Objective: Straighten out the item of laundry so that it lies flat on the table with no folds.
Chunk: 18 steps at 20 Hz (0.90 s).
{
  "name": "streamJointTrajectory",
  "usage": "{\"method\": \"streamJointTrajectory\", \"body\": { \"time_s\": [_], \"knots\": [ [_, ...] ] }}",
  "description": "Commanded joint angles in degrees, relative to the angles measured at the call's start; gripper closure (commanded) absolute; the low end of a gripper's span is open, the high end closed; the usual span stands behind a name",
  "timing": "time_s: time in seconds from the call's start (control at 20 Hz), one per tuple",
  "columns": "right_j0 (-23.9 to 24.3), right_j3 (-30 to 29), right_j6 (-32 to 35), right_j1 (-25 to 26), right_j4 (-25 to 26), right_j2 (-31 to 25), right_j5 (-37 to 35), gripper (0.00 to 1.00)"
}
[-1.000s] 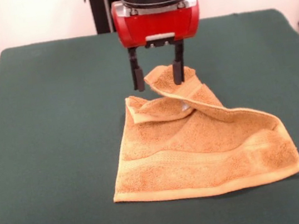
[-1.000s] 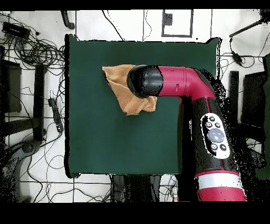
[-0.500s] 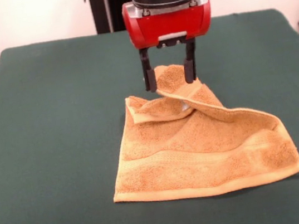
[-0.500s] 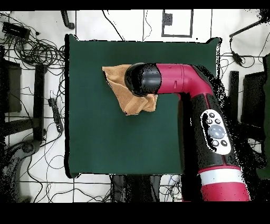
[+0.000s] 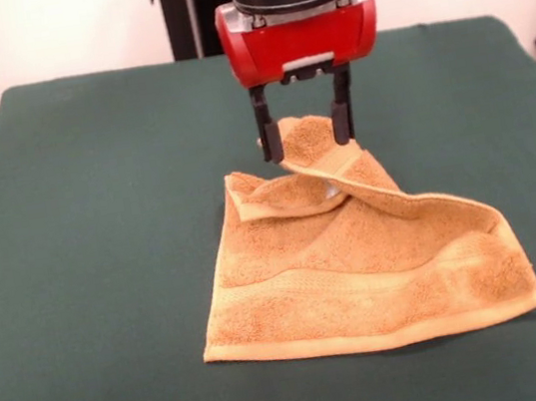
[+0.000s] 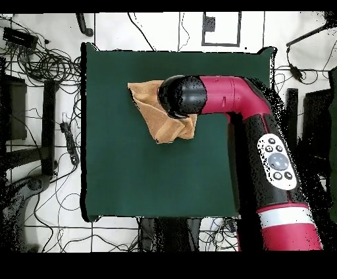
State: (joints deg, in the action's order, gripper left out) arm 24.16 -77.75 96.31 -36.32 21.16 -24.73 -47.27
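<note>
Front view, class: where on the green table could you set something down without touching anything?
Bare cloth lies between the towel and the table's picture-left edge, likewise to its picture-right, and in a narrow strip along the near edge. It is crowded at the towel's raised far fold, which the open gripper straddles.

I get even, soft light from above in both views, bright with no glare. The towel (image 5: 357, 258) drops only a thin, faint shadow on the table (image 5: 102, 235) along its near hem, and the gripper (image 5: 305, 136) casts hardly any. The front view is slightly soft; terry texture still reads. The overhead floor around the table looks washed out.
</note>
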Motion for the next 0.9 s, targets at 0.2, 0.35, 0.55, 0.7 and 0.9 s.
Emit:
{"method": "streamJointTrajectory", "body": {
  "time_s": [0.2,0.35,0.55,0.7,0.9],
  "knots": [
    [-0.24,-6.03,-22.95,3.33,6.24,-8.22,-8.19,0.00],
    [-0.59,-5.26,-23.24,3.40,7.64,-8.30,-9.70,0.00],
    [-0.44,-4.69,-25.43,3.47,9.30,-9.23,-10.69,0.00],
    [-0.23,-4.39,-26.82,3.69,10.02,-9.79,-11.05,0.00],
    [-0.08,-3.44,-27.95,4.23,10.49,-10.37,-11.79,0.00]
  ]
}}
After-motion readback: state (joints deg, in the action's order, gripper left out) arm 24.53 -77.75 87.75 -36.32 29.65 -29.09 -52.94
